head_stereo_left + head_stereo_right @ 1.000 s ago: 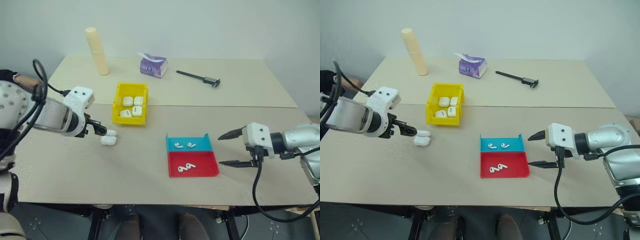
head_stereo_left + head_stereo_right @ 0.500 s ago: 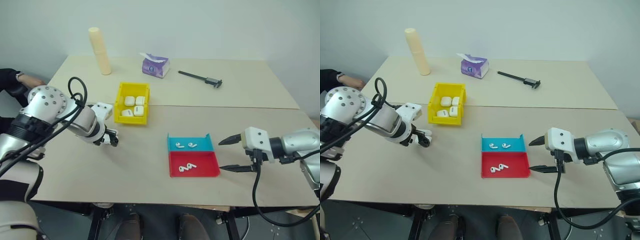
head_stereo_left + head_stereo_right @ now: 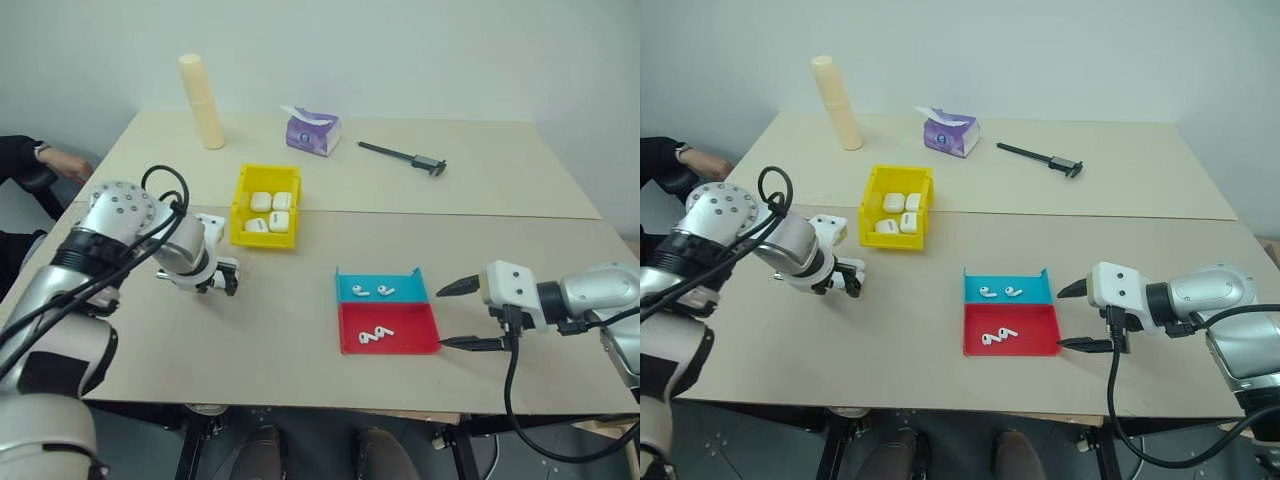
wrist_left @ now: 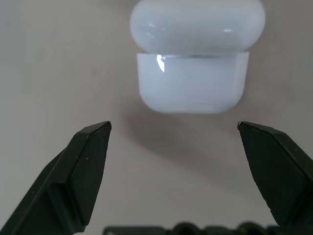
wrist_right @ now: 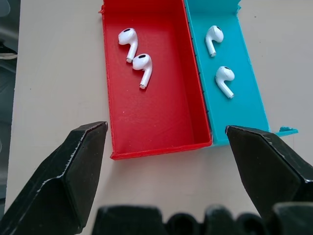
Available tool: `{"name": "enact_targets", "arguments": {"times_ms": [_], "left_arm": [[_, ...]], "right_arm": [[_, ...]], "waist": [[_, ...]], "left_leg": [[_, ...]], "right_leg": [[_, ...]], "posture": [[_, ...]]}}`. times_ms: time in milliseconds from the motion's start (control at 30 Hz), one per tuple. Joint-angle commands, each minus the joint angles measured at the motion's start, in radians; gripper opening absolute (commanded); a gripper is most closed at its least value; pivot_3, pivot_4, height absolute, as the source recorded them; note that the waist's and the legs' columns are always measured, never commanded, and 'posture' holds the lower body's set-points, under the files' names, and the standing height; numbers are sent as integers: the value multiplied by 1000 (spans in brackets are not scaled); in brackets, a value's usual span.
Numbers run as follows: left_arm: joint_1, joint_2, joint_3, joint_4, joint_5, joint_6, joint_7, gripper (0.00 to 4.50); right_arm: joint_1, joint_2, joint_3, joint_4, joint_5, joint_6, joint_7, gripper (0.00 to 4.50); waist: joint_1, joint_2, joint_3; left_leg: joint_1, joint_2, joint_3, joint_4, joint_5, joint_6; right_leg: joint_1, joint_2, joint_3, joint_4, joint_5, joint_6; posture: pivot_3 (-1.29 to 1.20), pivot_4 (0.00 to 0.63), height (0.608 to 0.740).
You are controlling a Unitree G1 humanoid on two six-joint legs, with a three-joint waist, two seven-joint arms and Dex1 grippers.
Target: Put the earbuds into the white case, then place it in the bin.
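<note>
1. A pale beige table (image 3: 300,340) carries it all, with a seam running across its middle.
2. At the far edge stand a cream cylinder (image 3: 201,101), a purple tissue pack (image 3: 312,131) and a black caliper (image 3: 403,157).
3. The bin (image 3: 241,205), yellow, sits left of centre.
4. A blue-and-red tray (image 3: 420,335) lies near the front.
5. The white case (image 4: 193,56) rests on the tabletop.
</note>
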Motion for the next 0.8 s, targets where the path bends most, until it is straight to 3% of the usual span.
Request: {"name": "enact_targets", "arguments": {"times_ms": [33,400,800], "left_arm": [[-55,-26,78,43,91,28,-21,4500],[-70,-100,182,99,371,99,-177,4500],[-74,-122,193,103,522,99,-304,4500]], "right_arm": [[10,-22,-44,-30,5,13,-12,4452],[54,-38,-69,-62,7,33,-30,4452],[56,-35,-52,-65,-7,33,-44,4452]], "waist": [[-2,0,0],[-1,0,0],[-2,0,0]], "left_leg": [[0,0,0,0,0,0],[-1,0,1,0,0,-1],[-1,0,1,0,1,-1]], "right_leg": [[0,0,0,0,0,0],[0,0,-1,0,0,0],[0,0,-2,0,0,0]], "posture": [[0,150,740],[0,150,740],[0,150,740]]}}
